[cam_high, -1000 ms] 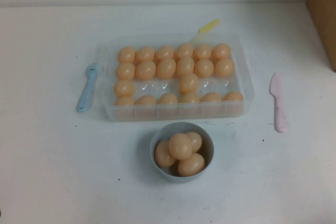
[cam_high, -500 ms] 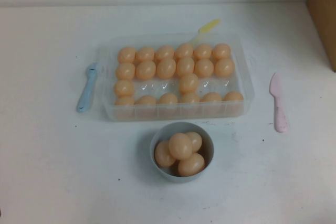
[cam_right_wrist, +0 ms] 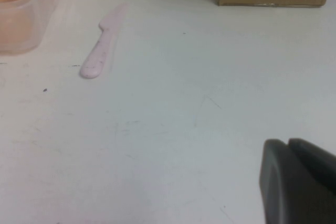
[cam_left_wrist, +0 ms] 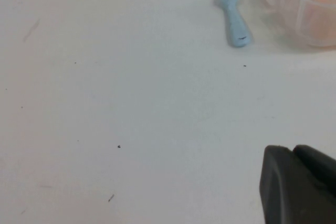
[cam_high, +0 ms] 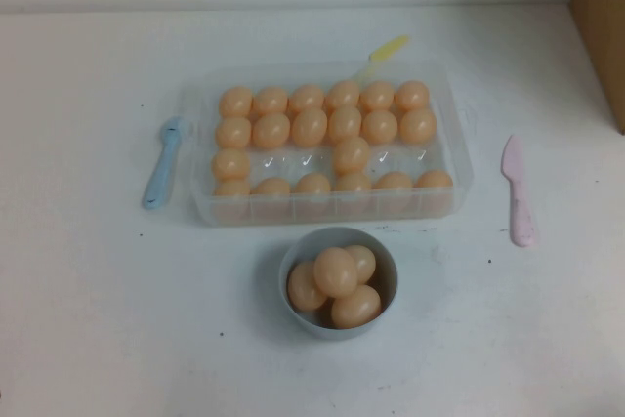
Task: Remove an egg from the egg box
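The clear plastic egg box [cam_high: 459, 139] lies across the middle of the table in the high view, holding several peach-orange eggs [cam_high: 310, 127] in its cells; a few cells in the third row are bare. Neither arm shows in the high view. My left gripper [cam_left_wrist: 291, 149] hovers shut over bare table, well short of the egg box corner [cam_left_wrist: 304, 17]. On the other side my right gripper [cam_right_wrist: 287, 142] is shut too, holding nothing, far from the box corner [cam_right_wrist: 26, 22].
A grey-blue bowl [cam_high: 387, 271] with several eggs stands in front of the box. A blue spoon [cam_high: 161, 163] lies left of it, a pink knife [cam_high: 518, 190] right, a yellow utensil [cam_high: 386, 49] behind. A cardboard box [cam_high: 601, 26] stands at the far right.
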Robot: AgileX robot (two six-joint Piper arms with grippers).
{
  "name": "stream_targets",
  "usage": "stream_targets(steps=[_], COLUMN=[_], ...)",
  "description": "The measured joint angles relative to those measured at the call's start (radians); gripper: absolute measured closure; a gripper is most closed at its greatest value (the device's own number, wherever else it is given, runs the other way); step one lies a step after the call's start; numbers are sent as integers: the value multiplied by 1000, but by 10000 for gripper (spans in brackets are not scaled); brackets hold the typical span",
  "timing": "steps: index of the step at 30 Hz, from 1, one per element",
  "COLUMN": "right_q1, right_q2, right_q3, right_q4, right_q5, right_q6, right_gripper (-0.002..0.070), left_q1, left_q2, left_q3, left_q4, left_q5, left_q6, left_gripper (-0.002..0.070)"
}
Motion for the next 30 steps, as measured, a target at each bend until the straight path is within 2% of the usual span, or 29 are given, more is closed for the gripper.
stream_targets(steps=[6, 12, 14, 27, 30], right_q1=[0, 0, 0, 0, 0], right_q2=[0, 0, 0, 0, 0], right_q3=[0, 0, 0, 0, 0], right_q4=[0, 0, 0, 0, 0], right_q5=[0, 0, 0, 0, 0], right_q6=[0, 0, 0, 0, 0], right_gripper=[694, 694, 694, 694, 694], left_q1=[0, 0, 0, 0, 0], left_q2=[0, 0, 0, 0, 0], left_q3=[0, 0, 0, 0, -10], left_q4=[-70, -555, -632, -666, -636], left_q5=[-74, -191, -224, -351, -323], left_q6=[-34, -358, -407, -395, -354], left_gripper=[680, 679, 679, 680, 680])
